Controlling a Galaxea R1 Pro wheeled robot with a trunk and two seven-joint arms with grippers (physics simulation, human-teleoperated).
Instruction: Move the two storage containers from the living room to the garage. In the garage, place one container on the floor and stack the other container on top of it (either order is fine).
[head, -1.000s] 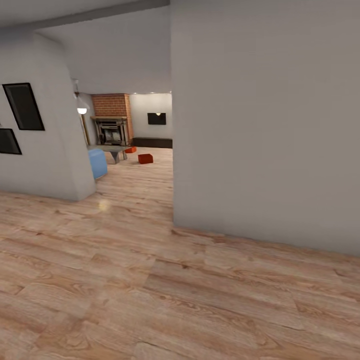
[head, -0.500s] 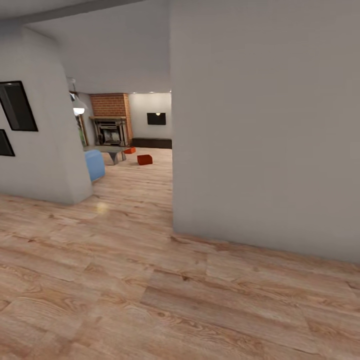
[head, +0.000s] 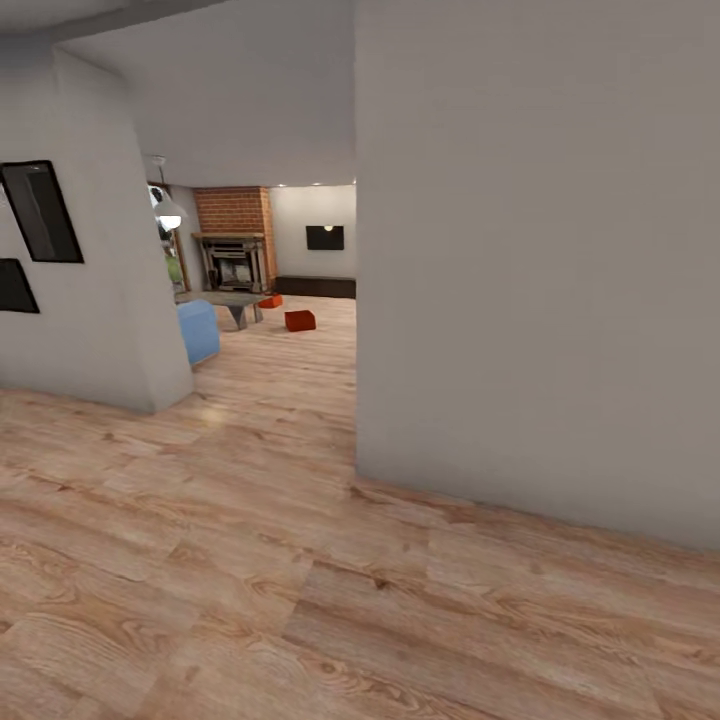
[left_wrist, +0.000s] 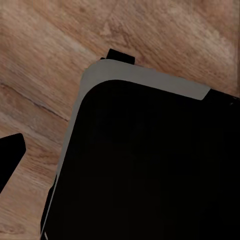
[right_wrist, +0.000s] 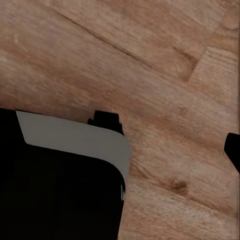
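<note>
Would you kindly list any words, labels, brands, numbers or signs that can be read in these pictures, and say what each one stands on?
None: no readable text anywhere.
The two dark frames on the left wall show blank panels.
The dark screen on the far wall carries no lettering.
The two storage containers are plain orange-red, too small for any label to show.

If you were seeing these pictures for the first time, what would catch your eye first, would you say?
A big plain grey wall fills the right half of the head view, standing on a light wood-plank floor. Through the opening to its left, far off, a red-brick fireplace stands at the back of the room, with two small orange-red containers on the floor before it. A blue sofa edge shows beside the left wall.
</note>
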